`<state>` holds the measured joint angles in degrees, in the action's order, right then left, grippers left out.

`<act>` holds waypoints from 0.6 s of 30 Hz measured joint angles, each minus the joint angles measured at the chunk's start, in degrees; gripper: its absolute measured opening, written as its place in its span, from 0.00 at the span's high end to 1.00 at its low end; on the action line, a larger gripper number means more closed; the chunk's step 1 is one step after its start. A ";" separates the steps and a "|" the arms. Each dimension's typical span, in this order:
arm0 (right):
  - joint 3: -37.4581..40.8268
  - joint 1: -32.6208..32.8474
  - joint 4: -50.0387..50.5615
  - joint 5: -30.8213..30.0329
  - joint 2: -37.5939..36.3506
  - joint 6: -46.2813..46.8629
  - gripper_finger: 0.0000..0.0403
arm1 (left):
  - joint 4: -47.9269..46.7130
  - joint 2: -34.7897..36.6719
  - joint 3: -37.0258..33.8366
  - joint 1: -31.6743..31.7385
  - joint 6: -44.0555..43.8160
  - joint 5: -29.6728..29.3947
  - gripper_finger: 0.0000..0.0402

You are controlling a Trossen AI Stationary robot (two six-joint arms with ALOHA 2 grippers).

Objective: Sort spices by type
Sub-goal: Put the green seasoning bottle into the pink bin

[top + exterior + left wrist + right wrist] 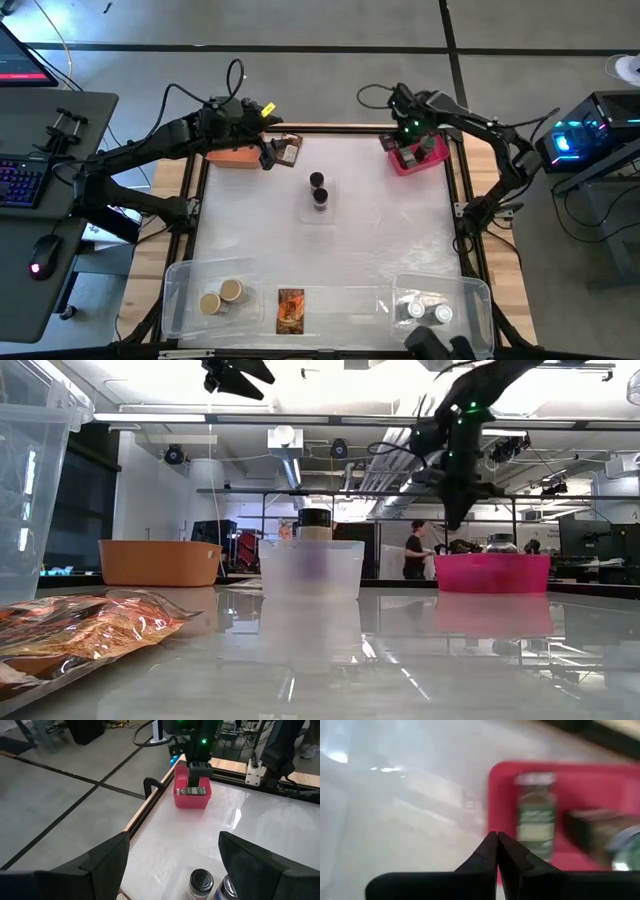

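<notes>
My left gripper (172, 865) is open and raised high near the orange bin (232, 156). Nothing shows between its fingers. A small brown thing (290, 148) shows beside it in the high view; what it is and what it rests on I cannot tell. Two dark-capped jars (318, 190) stand in a small clear tub mid-table. My right gripper (496, 836) is shut and hovers over the pink bin (400, 165), at its rim. A green-labelled jar (536, 815) lies on its side in that bin, next to other jars.
A clear tub at the near left holds two tan-capped jars (220, 297). One at the near right holds pale-capped jars (425, 312). An orange-brown packet (290, 310) lies flat between them. Bare table surrounds the centre tub. A raised frame (465, 190) edges the table.
</notes>
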<state>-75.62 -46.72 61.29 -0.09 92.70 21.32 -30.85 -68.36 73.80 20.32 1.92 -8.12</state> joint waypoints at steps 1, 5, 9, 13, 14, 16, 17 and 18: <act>-0.98 -0.58 0.70 -1.15 0.90 -0.56 0.99 | 0.00 0.00 0.00 0.15 -0.19 0.00 0.27; -3.18 -2.81 2.76 -2.69 4.65 -1.16 0.87 | -0.01 0.00 0.00 0.70 -1.24 0.01 0.27; -4.03 -2.10 3.15 -4.35 6.54 -2.05 0.68 | -0.31 0.00 0.00 0.74 -1.26 0.00 0.27; -4.41 -1.88 2.01 -6.66 6.32 0.18 0.50 | -0.69 0.00 0.00 0.74 -1.05 0.04 0.27; -4.33 -1.91 2.50 -6.41 6.38 1.45 0.46 | -0.90 0.00 0.00 0.74 -0.80 0.03 0.27; -4.34 -1.97 2.87 -5.71 6.33 2.42 0.40 | -1.16 0.00 0.00 0.74 -0.67 0.04 0.27; -4.35 -1.93 3.32 -5.55 6.32 2.43 0.38 | -1.20 0.00 0.00 0.74 -0.62 0.04 0.27; -4.35 -1.89 4.00 -5.24 6.33 2.65 0.37 | -1.25 0.00 0.00 0.74 -0.52 0.04 0.27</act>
<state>-79.96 -48.61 65.29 -5.33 99.03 23.96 -32.10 -68.36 73.80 21.06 1.41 -8.08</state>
